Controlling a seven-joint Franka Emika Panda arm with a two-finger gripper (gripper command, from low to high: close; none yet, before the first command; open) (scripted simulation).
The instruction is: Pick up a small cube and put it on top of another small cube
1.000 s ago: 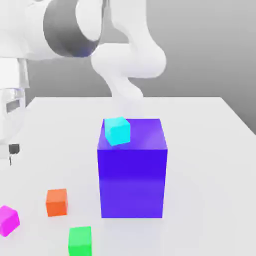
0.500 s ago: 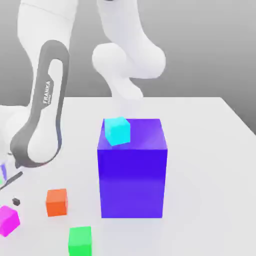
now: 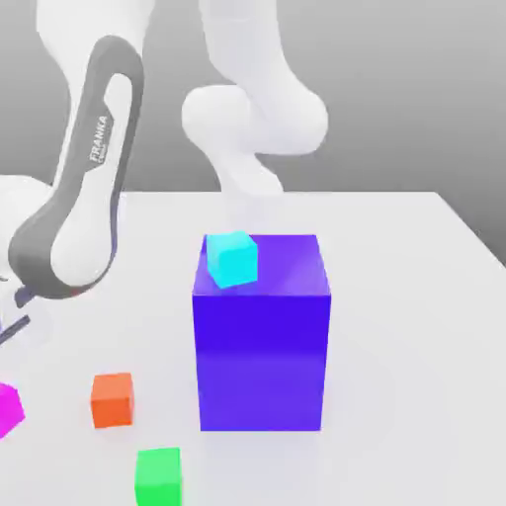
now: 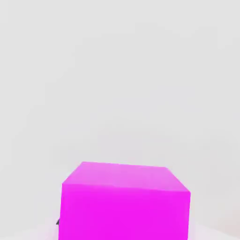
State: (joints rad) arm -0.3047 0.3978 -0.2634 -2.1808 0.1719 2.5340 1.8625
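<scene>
The small cube is bright magenta and sits very close in front of the hand camera, over the pale table. In the exterior view, that small cube is cut off by the view's left edge, just below the lower end of my white arm. My gripper is shut on the small cube. Other small cubes stand apart from it: an orange one, a green one and a cyan one.
A big blue-purple block stands mid-table, with the cyan cube on its top near the corner at the exterior view's left. The orange and green cubes rest on the white table in front of the block, toward the exterior view's left.
My arm swung down to the magenta cube and the gripper went from open to shut. The cube has since shifted up and toward the exterior view's left edge.
</scene>
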